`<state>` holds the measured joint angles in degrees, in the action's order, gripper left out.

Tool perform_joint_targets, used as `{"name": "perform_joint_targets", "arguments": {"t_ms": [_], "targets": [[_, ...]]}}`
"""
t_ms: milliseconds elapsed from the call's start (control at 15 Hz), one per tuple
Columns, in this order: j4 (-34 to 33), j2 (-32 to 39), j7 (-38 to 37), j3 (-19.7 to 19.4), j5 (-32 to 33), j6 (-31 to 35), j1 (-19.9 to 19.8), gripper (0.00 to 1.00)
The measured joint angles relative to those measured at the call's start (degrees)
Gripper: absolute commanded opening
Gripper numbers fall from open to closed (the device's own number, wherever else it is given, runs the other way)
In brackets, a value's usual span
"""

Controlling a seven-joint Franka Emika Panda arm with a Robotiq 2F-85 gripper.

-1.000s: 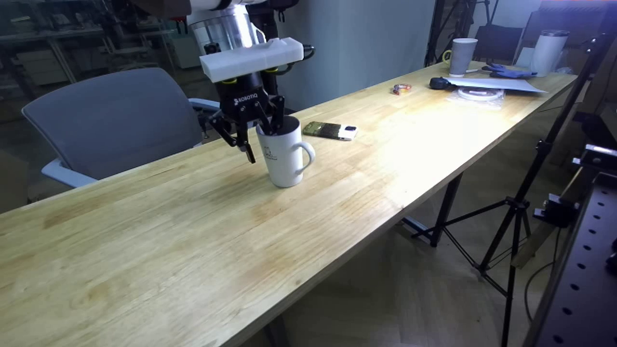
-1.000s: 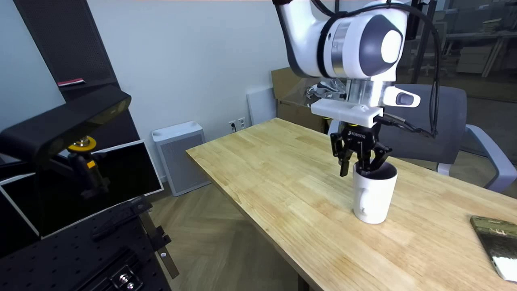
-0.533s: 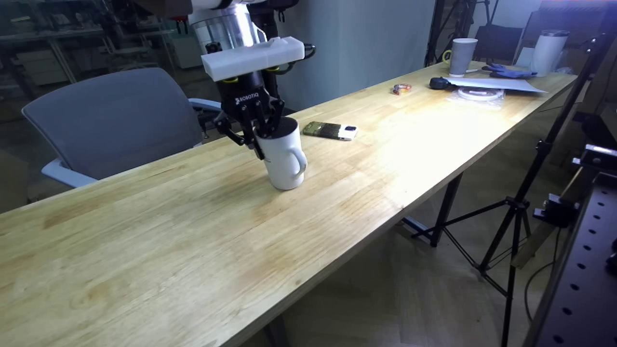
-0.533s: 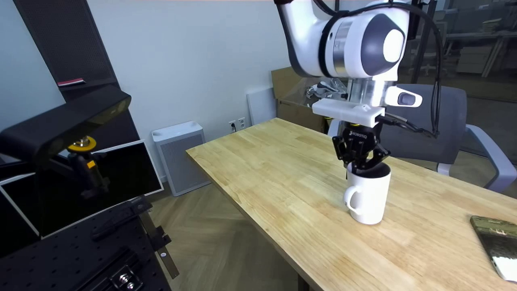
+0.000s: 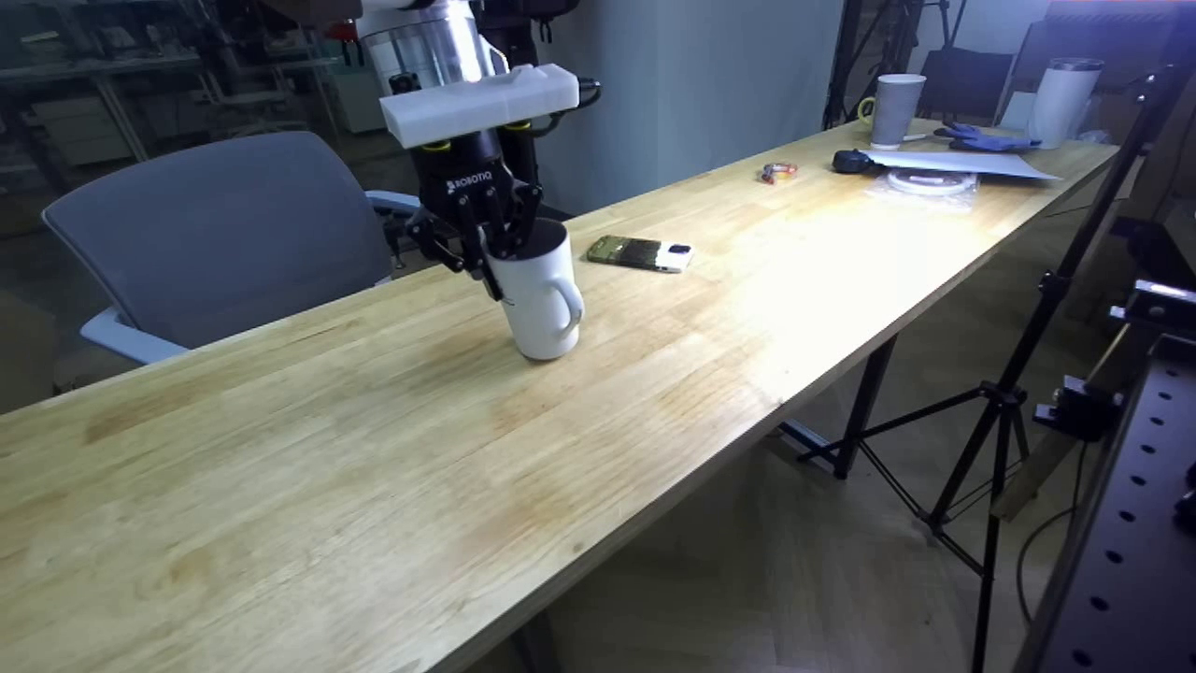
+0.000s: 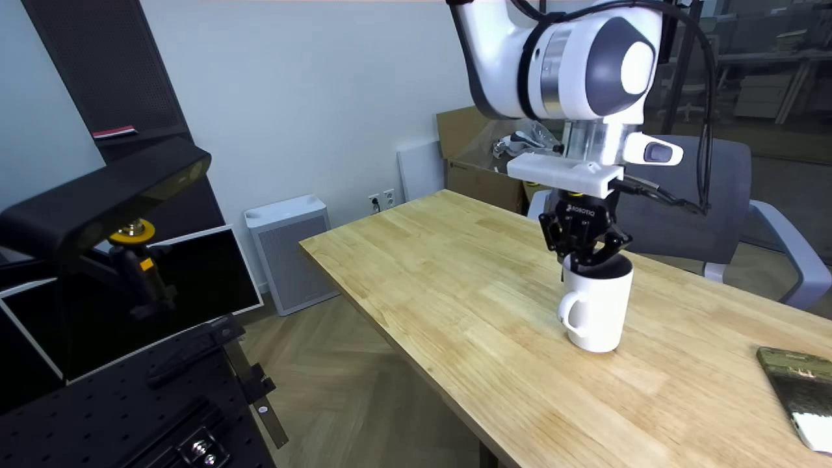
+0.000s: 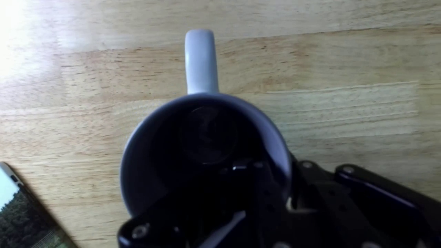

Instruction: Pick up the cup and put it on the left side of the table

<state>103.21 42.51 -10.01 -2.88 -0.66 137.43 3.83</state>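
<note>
The white cup (image 5: pixel 537 308) is upright, its base on the light wooden table (image 5: pixel 374 467). My gripper (image 5: pixel 501 273) is shut on the cup's wall at the rim, one finger inside and one outside. In an exterior view the cup (image 6: pixel 603 312) has its loop handle toward the table's long front edge, and the gripper (image 6: pixel 571 265) is on its rim. In the wrist view the cup's (image 7: pixel 201 65) handle points up and its inside is dark. The fingers (image 7: pixel 280 174) straddle the rim at lower right. The fingertip inside is mostly hidden in shadow.
A phone (image 5: pixel 641 253) lies beside the cup; it also shows in the wrist view (image 7: pixel 27 217). A grey chair (image 5: pixel 234 234) stands against the table's back edge. A grey mug (image 5: pixel 897 110), white tumbler (image 5: pixel 1065 105) and paper (image 5: pixel 962 164) are at the far end.
The fingers have closed on the cup's wall. The cup has turned a little, its handle swinging around, and has shifted. Gripper and cup have then moved slightly.
</note>
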Motion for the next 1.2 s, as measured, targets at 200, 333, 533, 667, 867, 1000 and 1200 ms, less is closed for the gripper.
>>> {"name": "perform_joint_targets", "arguments": {"t_ms": [200,333,533,667,867,1000,1200], "targets": [[-1.33,0.00,0.00,0.08,-0.29,0.00,0.00,0.03],[-2.28,-0.05,0.00,0.22,-0.44,0.00,0.01,0.03],[-3.44,-0.37,-0.09,0.31,-0.66,-0.51,0.01,0.03],[-4.14,-0.82,-0.33,0.30,-0.72,-2.22,0.01,0.03],[-5.42,-1.45,-0.98,0.27,-0.77,-5.49,0.00,0.03],[-6.15,-1.94,-1.35,0.23,-0.87,-7.17,-0.01,0.03],[-7.06,-2.66,-1.77,0.17,-1.21,-8.84,-0.12,0.03]]}}
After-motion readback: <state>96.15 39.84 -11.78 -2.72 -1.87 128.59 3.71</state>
